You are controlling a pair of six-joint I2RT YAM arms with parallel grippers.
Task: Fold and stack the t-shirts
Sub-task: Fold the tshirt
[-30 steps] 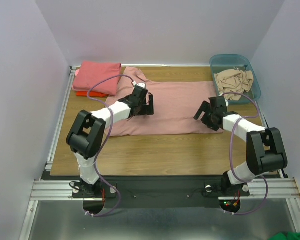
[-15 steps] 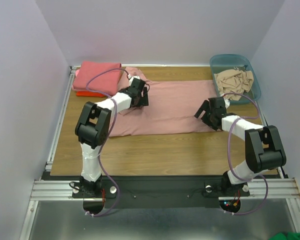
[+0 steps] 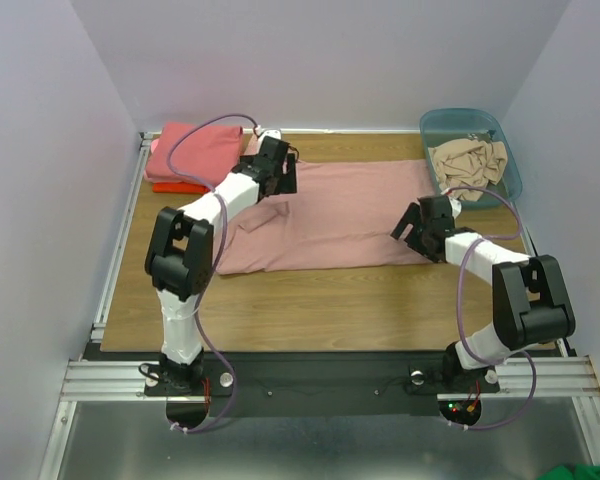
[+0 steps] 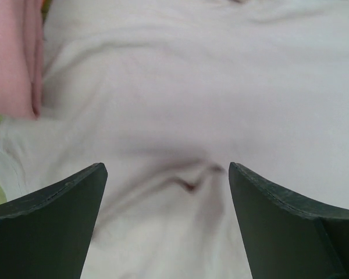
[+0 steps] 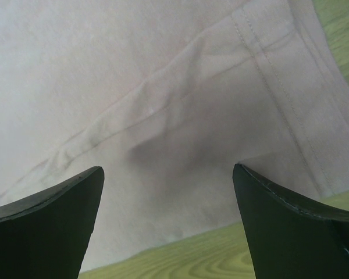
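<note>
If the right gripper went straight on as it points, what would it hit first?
Probably the dusty pink t-shirt near its stitched hem; the right gripper points down at that cloth, jaws open.

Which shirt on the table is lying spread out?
The large dusty pink shirt, laid out across mid-table. The coral-pink shirt sits folded at the far-left corner atop the orange-red shirt.

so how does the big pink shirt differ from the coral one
The dusty pink shirt lies spread out, the coral-pink shirt folded compactly. The dusty pink shirt is paler and covers far more area. It lies on the table; the coral-pink shirt rests on an orange-red shirt. Both are plain.
</note>
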